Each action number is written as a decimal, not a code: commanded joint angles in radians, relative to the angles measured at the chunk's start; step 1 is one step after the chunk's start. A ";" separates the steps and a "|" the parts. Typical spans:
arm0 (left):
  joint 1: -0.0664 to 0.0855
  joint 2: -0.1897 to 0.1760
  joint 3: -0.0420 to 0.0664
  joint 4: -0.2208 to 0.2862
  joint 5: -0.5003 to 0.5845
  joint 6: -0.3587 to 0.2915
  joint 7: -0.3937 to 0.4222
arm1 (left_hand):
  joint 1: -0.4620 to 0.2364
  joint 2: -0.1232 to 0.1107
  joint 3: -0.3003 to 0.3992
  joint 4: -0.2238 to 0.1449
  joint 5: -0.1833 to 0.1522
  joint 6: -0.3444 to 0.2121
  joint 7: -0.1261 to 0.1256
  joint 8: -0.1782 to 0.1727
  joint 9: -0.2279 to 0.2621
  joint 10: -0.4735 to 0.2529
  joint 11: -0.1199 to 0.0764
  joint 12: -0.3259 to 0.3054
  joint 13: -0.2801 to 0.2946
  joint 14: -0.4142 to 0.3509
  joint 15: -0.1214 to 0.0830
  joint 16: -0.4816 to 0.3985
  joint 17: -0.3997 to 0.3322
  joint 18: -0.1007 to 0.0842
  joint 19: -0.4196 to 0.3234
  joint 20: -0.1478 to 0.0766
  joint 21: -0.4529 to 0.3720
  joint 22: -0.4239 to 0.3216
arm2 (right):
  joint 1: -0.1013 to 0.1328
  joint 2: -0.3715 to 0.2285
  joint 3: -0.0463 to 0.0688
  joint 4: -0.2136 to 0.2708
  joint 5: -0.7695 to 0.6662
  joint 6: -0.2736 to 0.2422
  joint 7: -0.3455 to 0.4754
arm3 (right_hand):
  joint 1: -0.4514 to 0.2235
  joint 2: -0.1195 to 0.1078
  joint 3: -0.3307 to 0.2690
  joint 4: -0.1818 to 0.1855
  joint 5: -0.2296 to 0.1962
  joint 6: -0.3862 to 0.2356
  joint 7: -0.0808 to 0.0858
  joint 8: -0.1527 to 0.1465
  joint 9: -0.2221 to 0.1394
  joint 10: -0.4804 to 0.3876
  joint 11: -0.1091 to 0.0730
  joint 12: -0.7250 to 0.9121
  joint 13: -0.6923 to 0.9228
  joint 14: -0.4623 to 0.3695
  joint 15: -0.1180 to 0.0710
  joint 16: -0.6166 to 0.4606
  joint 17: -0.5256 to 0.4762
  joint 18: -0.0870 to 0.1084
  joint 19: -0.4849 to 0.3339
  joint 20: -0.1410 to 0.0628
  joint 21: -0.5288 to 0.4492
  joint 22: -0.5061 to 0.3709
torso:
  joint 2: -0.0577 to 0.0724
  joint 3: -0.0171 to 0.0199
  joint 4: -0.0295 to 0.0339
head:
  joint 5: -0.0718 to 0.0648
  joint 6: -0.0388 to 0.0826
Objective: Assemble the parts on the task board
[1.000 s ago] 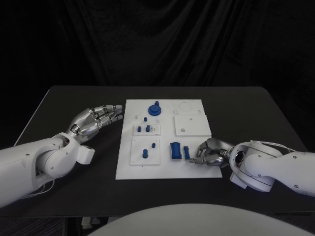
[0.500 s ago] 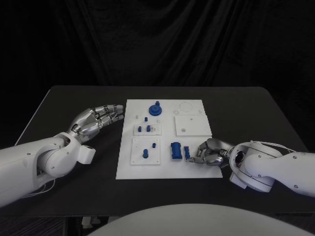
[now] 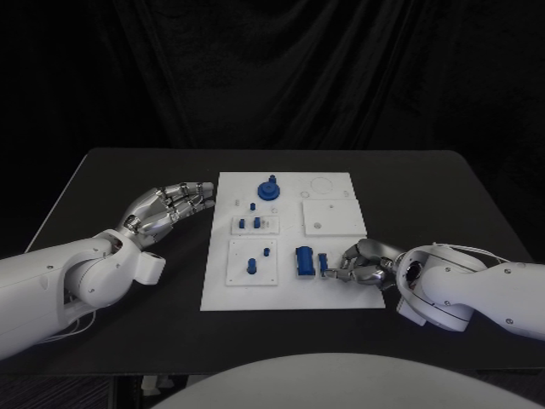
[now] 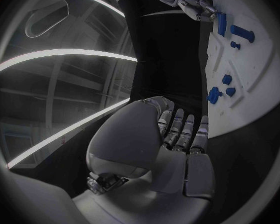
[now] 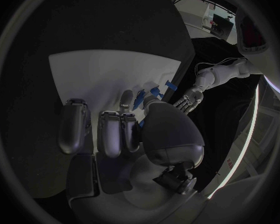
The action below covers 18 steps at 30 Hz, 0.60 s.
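Silver fingers of the left hand point(image 3: 169, 207) are seen spread and empty, held above the table just left of the white task board point(image 3: 341, 293), while the right hand point(image 3: 361, 266) is curled over its near right edge, pinching a small blue part point(image 3: 325, 265) beside the blue cylinder point(image 3: 303, 260).

right robot hand point(image 5: 124, 129) over white task board point(image 5: 102, 72), blue parts point(image 5: 154, 91) beyond

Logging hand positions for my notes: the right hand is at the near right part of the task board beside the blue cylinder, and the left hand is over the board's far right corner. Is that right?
One detail is wrong. The left hand is held above the black table off the task board's left edge, not over its far right corner; the head view shows this. The right hand is indeed at the near right part beside the blue cylinder.
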 commanded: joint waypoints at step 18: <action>-0.003 0.010 0.001 -0.003 0.005 0.016 0.003 | -0.004 0.007 0.006 0.002 0.003 0.003 0.060 0.006 0.002 0.003 0.005 0.002 -0.002 0.001 0.006 0.004 0.002 -0.010 0.004 0.003 -0.003 0.001 | -0.002 0.029 0.001 -0.028 0.004 0.049 -0.036 | 0.147 -0.006 0.049 -0.064 0.123 -0.011 -0.021 0.027 0.016 0.102 -0.020 0.003 0.263 0.075 -0.017 0.000 0.092 0.008 0.035 -0.018 -0.011 0.179 | -0.001 -0.0002 -0.0008 | 0.000 0.000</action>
